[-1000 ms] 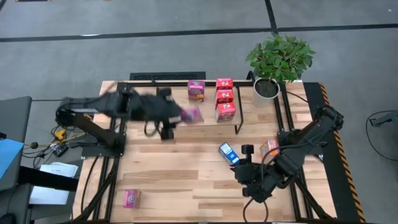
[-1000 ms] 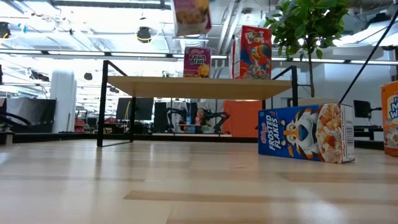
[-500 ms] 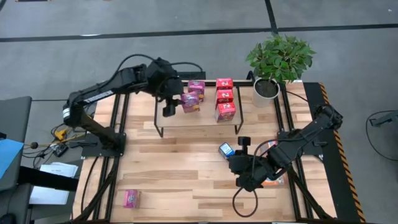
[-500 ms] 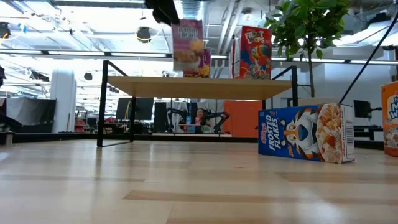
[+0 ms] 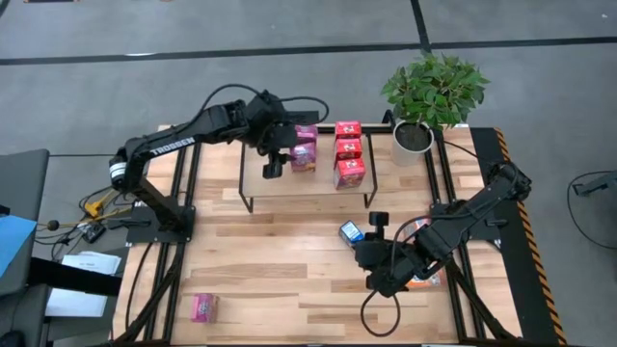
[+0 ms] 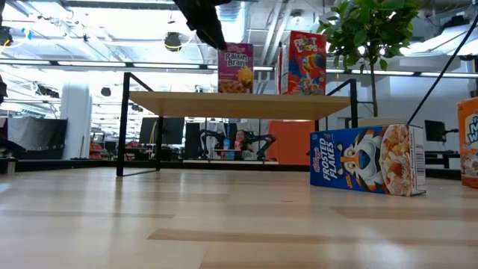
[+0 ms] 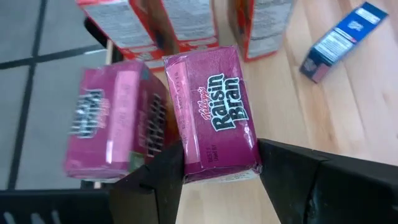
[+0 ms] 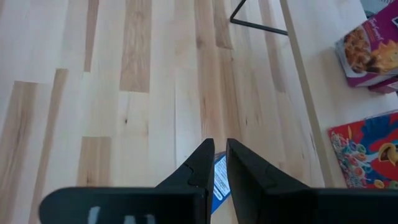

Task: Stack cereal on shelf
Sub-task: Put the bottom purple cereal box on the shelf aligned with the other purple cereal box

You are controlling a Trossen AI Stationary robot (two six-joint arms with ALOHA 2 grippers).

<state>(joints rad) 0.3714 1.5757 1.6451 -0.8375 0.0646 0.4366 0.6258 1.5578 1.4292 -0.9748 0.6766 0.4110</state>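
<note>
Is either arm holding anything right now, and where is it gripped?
The left tool grips a pink cereal box by its narrow sides; the right tool holds nothing.

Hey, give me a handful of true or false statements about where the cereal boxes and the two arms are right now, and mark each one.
1. The left end effector grips a magenta Raisin Bran box over the shelf. True.
2. Three red boxes stand on the shelf. True.
3. The blue Frosted Flakes box stands upright on the shelf. False: it lies on its side on the tabletop.
4. The right end effector holds an orange box. False: its fingers are together with nothing between them, low over the tabletop.
5. One magenta box lies alone near the table's front left corner. True.
</note>
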